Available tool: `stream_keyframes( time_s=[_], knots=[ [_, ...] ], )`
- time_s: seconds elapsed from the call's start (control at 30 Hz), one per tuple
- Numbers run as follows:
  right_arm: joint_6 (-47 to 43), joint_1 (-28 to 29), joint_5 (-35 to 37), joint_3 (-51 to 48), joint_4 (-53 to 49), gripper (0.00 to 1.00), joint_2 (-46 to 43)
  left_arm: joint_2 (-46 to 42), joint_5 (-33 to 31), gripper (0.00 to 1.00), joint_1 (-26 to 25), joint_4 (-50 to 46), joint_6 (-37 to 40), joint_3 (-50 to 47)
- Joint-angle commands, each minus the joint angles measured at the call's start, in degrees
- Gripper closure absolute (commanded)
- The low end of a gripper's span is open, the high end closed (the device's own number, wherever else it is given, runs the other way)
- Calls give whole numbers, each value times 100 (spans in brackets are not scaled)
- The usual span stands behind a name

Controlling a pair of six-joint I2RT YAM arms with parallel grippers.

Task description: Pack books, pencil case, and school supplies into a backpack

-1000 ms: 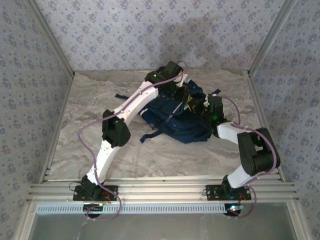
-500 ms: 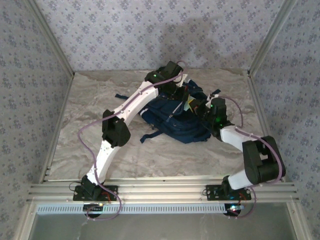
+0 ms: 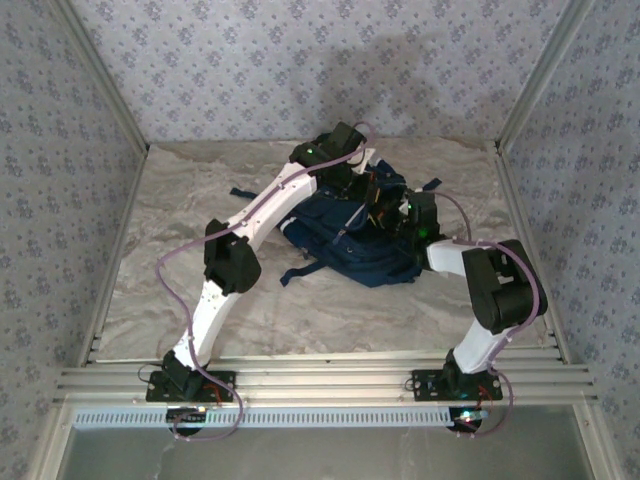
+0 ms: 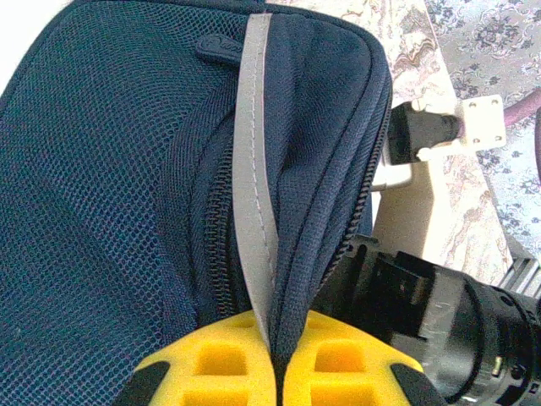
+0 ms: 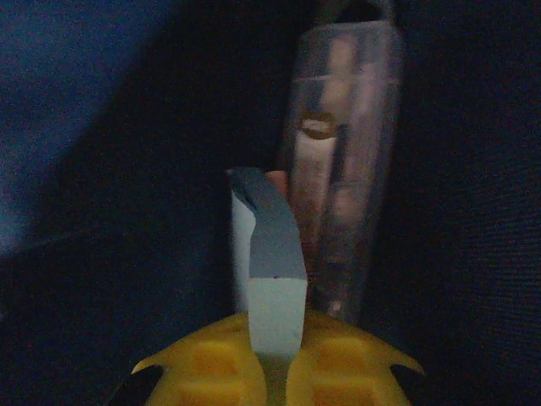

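Inside the navy backpack (image 3: 340, 255), my right gripper (image 5: 275, 359) has pushed deeper, pinching the light-blue pad (image 5: 272, 262) beside the pencil case (image 5: 338, 169). My left gripper (image 4: 273, 359) clamps the grey strip (image 4: 254, 169), holding the mouth open; release looks near.

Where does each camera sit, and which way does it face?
Top external: above and behind, looking down at the backpack; left arm and right arm show.
Left wrist: looks along its left pincer, shut on the backpack's grey strip; right arm beside.
Right wrist: faces dark navy fabric; right pincer holds the light-blue pad, pencil case behind.
Shared: backpack fabric in all three.
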Motion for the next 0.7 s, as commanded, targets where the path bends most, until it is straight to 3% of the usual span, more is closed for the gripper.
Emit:
stream_keyframes(
  time_s=[0.0, 0.07, 0.23, 0.3, 0.4, 0.67],
  knots=[
    [-419, 48, 554, 351, -991, 96, 23, -364, 332, 97, -47, 401, 37, 105],
    [-492, 49, 534, 445, -1144, 85, 20, -354, 309, 97, -53, 397, 39, 103],
    [-880, 39, 809, 448, -1828, 36, -443, -321, 297, 97, -24, 423, -14, 101],
    [-1136, 37, 979, 480, -2238, 23, -701, -312, 313, 97, -14, 448, -23, 107],
    [-1484, 18, 1224, 588, -2870, 17, -1002, -301, 336, 96, -1, 481, -48, 114],
    [-2089, -66, 1377, 948, -3963, 16, -1409, -236, 315, 96, 6, 537, -91, 116]
  ],
)
